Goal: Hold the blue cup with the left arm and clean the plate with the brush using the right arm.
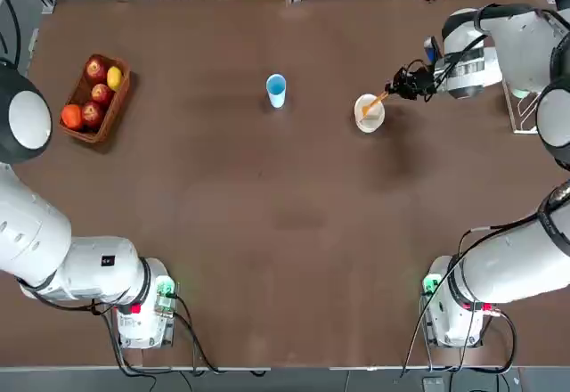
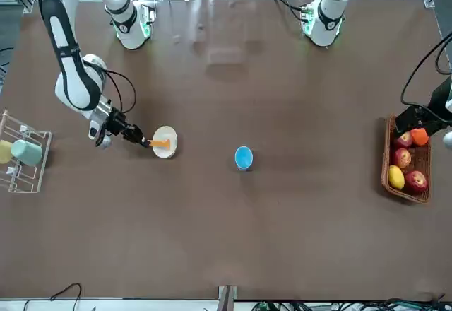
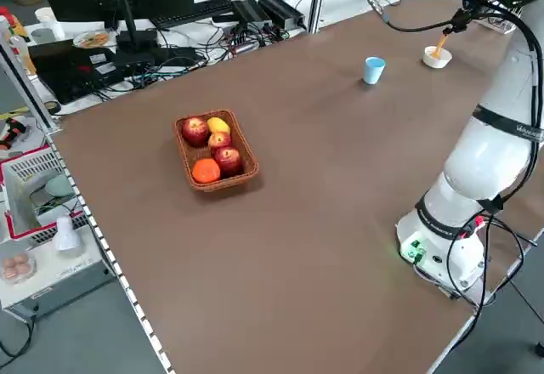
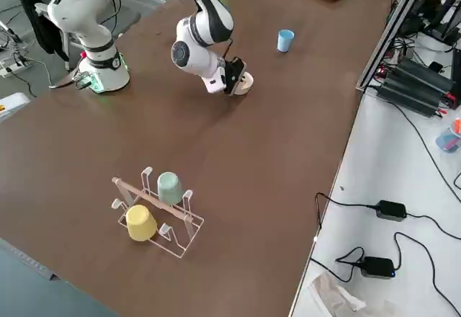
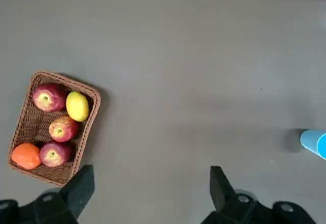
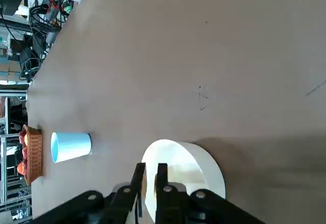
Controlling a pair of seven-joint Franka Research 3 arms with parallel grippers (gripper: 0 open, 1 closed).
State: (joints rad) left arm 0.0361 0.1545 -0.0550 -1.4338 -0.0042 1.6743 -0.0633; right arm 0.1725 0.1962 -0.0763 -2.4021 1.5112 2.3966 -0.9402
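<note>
The blue cup (image 1: pixel 276 89) stands upright alone at the table's middle far part, also seen as blue cup (image 2: pixel 244 157). To its right sits the cream plate (image 1: pixel 372 123). The orange brush (image 1: pixel 374 104) lies slanted across the plate, its head down in it. My right gripper (image 1: pixel 392 90) is low at the plate's far right rim. Its fingers (image 6: pixel 162 172) are almost together on the handle's end. My left gripper (image 5: pixel 150 175) hangs open and empty high over the table's left side, next to the fruit basket, far from the cup.
A wicker basket (image 1: pixel 96 98) of apples, a lemon and an orange sits at the far left. A wire rack (image 4: pixel 155 212) with a teal-green cup and a yellow cup stands at the table's right edge, beyond the right arm.
</note>
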